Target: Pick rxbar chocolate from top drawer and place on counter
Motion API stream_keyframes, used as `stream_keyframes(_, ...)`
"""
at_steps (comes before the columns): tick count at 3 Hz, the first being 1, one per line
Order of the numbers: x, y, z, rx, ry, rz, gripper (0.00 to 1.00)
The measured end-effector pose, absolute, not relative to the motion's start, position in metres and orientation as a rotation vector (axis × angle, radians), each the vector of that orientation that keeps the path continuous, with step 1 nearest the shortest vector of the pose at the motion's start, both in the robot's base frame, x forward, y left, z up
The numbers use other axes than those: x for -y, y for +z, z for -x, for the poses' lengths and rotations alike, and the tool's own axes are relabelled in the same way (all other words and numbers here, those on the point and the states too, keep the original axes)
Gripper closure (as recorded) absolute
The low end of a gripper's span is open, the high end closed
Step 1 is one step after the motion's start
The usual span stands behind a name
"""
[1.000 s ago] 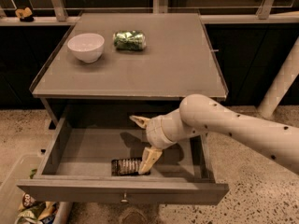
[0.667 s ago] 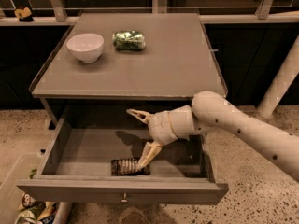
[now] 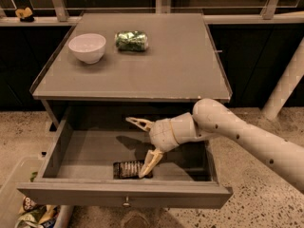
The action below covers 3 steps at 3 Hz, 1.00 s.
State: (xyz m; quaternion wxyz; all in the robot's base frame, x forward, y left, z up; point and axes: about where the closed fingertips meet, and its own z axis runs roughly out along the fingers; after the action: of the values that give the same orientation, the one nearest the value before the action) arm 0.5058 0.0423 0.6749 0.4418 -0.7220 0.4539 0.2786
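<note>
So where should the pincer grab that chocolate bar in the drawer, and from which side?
Likely pinch the rxbar chocolate across its narrow width, from above: it lies flat on the top drawer floor by the front wall. The open pincer is at its right end.

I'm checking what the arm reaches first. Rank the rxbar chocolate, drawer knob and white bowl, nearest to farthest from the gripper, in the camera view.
Gripper, open, inside the top drawer:
1. rxbar chocolate, beside the lower finger.
2. drawer knob, on the front panel below.
3. white bowl, far left on the counter.
</note>
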Motion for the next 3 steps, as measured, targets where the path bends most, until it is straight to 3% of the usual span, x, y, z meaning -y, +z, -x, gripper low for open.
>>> stream_keyframes(3, -0.062, 0.639, -0.496, -1.417, 0.627, 1.929, 0.0)
